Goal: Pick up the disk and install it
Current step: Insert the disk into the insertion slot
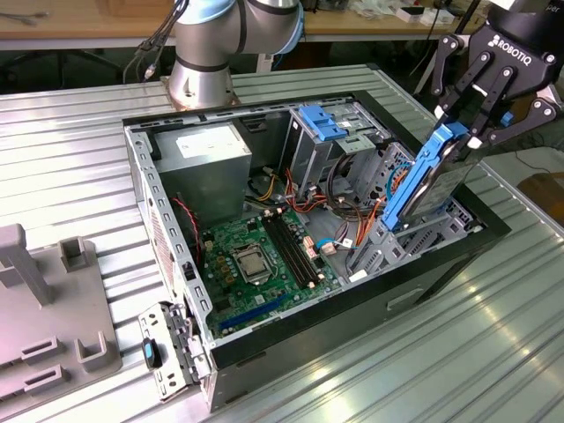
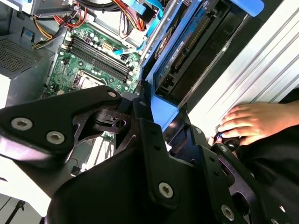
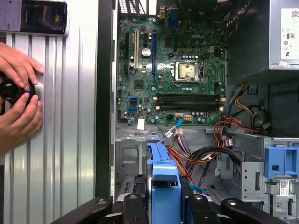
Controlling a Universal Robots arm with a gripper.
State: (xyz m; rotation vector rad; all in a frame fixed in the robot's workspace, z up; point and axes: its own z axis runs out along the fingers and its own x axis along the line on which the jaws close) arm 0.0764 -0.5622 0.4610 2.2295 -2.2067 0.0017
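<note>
The disk [image 1: 429,181], a grey drive in a bright blue carrier, stands steeply tilted over the right end of the open computer case [image 1: 167,220] in the exterior view. My gripper [image 1: 464,132] is shut on its upper end, with a black finger on each side of the blue frame. The disk's lower end is down at the grey drive bay [image 1: 423,240]; I cannot tell whether it touches. In the second wrist view the disk [image 2: 187,53] runs away from the gripper [image 2: 161,116]. Its blue edge [image 3: 163,179] sits between the fingers in the first wrist view.
Inside the case lie the green motherboard [image 1: 256,256], a power supply [image 1: 207,150], cable bundles and a light-blue bracket [image 1: 322,122]. A person's hands [image 3: 18,98] hold a small black device on the ribbed metal table beside the case. A grey fixture [image 1: 53,308] stands at the exterior view's left.
</note>
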